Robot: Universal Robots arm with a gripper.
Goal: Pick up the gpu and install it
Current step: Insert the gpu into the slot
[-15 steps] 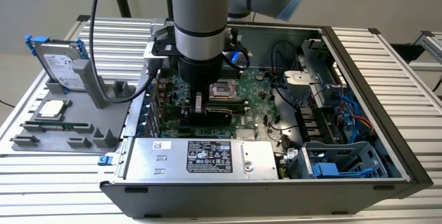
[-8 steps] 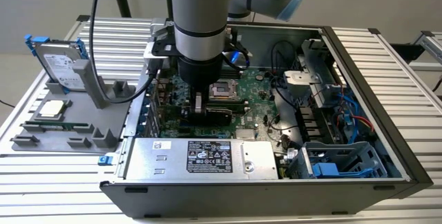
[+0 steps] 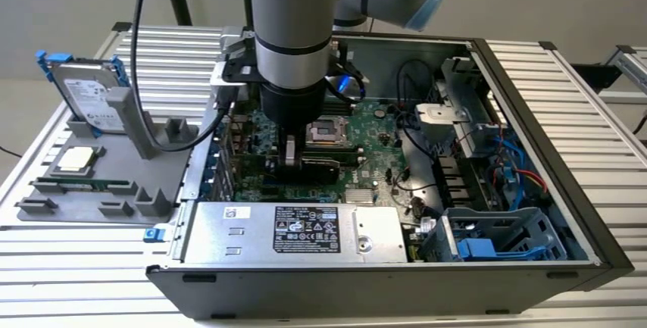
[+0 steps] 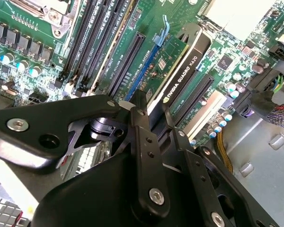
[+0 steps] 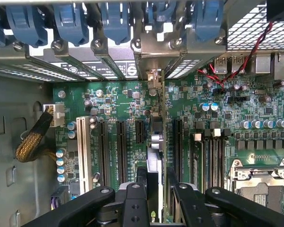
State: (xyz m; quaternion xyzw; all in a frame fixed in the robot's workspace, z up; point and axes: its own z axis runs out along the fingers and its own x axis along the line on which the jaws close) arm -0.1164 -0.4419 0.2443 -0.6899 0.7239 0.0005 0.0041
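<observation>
Gripper (image 4: 151, 116) pinching gpu (image 4: 180, 71), card on edge in motherboard (image 5: 118, 101) slot, long axis along slot toward rear brackets (image 5: 151, 52)

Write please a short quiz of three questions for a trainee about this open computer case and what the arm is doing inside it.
1. True or false: the end effector is closed on the gpu, which stands on edge over the motherboard slots.
2. In the exterior view, on which side of the computer case does the gray fixture with the hard drive stand?
3. Multiple choice: the blue latches in the first wrist view sit along A) the rear bracket openings of the case, B) the processor socket, C) the power supply.

Key: 1 true; 2 the exterior view's left; 3 A.
</observation>
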